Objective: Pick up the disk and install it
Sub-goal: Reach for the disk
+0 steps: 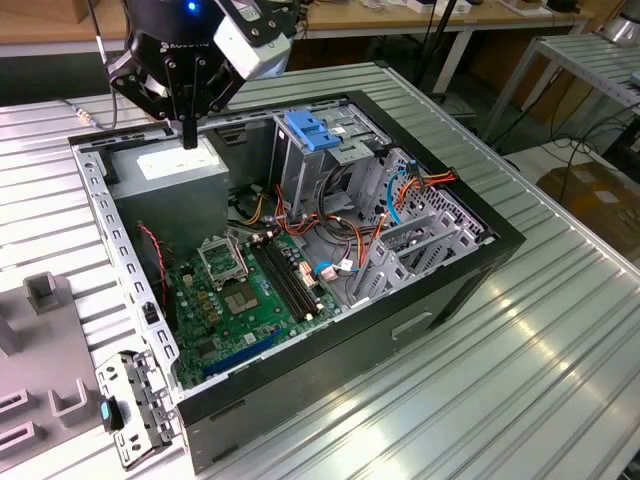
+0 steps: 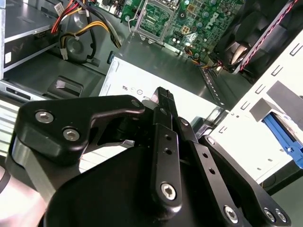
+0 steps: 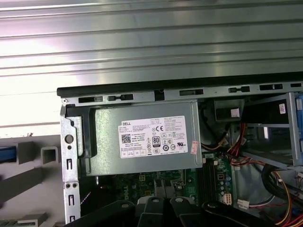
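My gripper (image 1: 188,135) hangs over the back left corner of the open computer case (image 1: 440,290), just above the grey power supply (image 1: 172,168). Its black fingers meet in one tip with nothing between them, so it is shut and empty; the second wrist view shows that tip (image 2: 164,98) over the supply's white label. What looks like the disk's bright blue carrier edge (image 2: 279,133) lies in a grey fixture outside the case's perforated side wall, well away from the gripper. The first wrist view catches a sliver of that blue (image 3: 6,154).
A light-blue slotted bracket (image 1: 310,130) sits on top of the drive cage. The green motherboard (image 1: 240,290) and loose coloured cables (image 1: 350,240) cover the case floor. The grey fixture (image 1: 45,300) lies at the exterior view's left on the ribbed metal table (image 1: 560,380).
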### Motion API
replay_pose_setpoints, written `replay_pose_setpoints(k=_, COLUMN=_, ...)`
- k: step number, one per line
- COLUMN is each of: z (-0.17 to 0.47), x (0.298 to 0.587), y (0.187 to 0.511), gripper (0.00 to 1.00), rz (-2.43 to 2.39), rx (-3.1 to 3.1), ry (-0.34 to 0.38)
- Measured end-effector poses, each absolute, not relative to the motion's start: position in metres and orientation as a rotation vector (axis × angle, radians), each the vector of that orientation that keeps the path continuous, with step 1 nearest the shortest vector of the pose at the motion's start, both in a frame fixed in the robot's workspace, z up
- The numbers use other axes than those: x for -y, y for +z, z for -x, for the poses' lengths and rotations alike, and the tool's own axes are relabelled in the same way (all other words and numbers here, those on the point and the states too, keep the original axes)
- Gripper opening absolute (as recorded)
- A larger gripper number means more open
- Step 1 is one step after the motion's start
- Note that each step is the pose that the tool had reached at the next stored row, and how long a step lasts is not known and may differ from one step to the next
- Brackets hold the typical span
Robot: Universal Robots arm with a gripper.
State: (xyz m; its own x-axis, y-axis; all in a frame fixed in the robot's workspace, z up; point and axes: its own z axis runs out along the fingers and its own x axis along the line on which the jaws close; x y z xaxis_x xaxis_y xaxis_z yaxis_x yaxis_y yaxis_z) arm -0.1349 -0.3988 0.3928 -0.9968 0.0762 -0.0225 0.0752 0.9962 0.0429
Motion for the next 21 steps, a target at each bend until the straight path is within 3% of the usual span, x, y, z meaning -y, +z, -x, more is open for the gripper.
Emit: replay_pose_setpoints(k=21, z=0.1425, x=0.3988, y=0.3925, gripper=0.11, rz=-0.118, rx=-3.116, ry=0.066)
